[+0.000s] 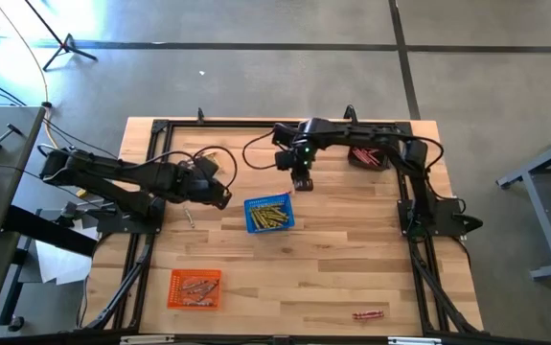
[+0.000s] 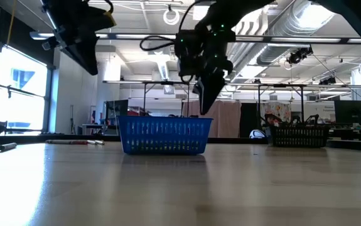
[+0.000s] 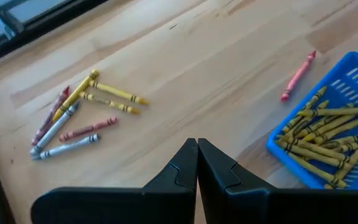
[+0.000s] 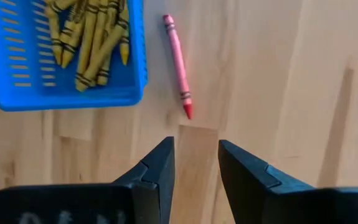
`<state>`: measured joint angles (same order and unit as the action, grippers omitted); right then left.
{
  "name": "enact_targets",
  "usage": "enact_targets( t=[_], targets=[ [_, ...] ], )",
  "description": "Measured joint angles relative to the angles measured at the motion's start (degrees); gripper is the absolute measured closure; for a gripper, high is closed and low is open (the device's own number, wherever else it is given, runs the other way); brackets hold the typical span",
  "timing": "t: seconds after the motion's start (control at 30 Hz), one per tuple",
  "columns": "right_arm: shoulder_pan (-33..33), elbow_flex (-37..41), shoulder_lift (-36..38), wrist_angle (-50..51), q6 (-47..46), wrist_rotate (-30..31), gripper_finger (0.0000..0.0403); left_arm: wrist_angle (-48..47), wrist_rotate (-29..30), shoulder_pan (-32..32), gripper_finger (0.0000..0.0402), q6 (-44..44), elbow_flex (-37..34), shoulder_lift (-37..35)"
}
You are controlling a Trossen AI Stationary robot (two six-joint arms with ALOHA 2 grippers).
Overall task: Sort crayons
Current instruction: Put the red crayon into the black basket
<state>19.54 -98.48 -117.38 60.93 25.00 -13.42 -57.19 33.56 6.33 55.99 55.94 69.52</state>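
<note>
left gripper (image 3: pixel 197 163): over the left half of the tabletop (image 1: pixel 352 259), between the left edge and the blue basket; jaws pressed together, nothing between them.
loose crayons (image 3: pixel 82 118): small scatter on bare wood ahead of the left gripper, near the left edge; yellow, red/pink and grey-silver sticks, some touching or crossing at one end, fanned out.
orange basket (image 1: pixel 195 288): near the front-left corner of the tabletop, well apart from both grippers; holds a layer of grey-silver crayons.
blue basket (image 1: pixel 269 214): about mid-tabletop, between the two grippers; upright, mesh walls.
yellow crayons (image 4: pixel 91 37): piled inside the blue basket, lying flat and roughly parallel, several overlapping.
red crayon (image 4: pixel 177 65): flat on the wood just beside the blue basket's wall on the side toward the far edge, not touching it; the tip points toward the right gripper.
right gripper (image 4: pixel 195 163): above the tabletop just past the far side of the blue basket, hanging over the red crayon's tip; jaws spread, nothing held, clear of the wood in the low view.
second red crayon (image 1: pixel 369 313): alone near the front edge, right of centre, well apart from the baskets.
dark basket (image 1: pixel 368 156): near the far-right corner, partly hidden under the right arm; holds red crayons.
</note>
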Motion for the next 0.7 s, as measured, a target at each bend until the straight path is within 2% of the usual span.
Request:
enact_targets(
  t=[0.1, 0.2, 0.43, 0.57, 0.7],
  targets=[
    [1.5, 1.7, -0.2, -1.8, 0.6, -4.9, 0.0293, -2.7, 0.0, 0.6, 0.0402, 0.9, 0.0, -0.1],
    [3.2, 9.6, 1.5, -7.6, 0.1, -8.4, 0.0293, -5.9, 0.0, 0.6, 0.0401, 2.9, 0.0, -0.1],
    [3.8, 26.8, 10.4, -26.4, -5.3, -7.1, 0.0293, -9.4, 2.5, 0.5, 0.0401, 6.3, 0.0, -0.5],
    [2.0, 32.1, 13.4, -36.8, -2.8, -3.5, 0.0293, -9.1, 4.7, -0.7, 0.0402, 5.0, 0.0, -0.5],
    [1.7, 35.3, 13.1, -42.1, -1.4, -5.2, 0.0293, -8.9, 4.5, -2.4, 0.0402, 5.2, 0.0, -0.5]
  ],
)
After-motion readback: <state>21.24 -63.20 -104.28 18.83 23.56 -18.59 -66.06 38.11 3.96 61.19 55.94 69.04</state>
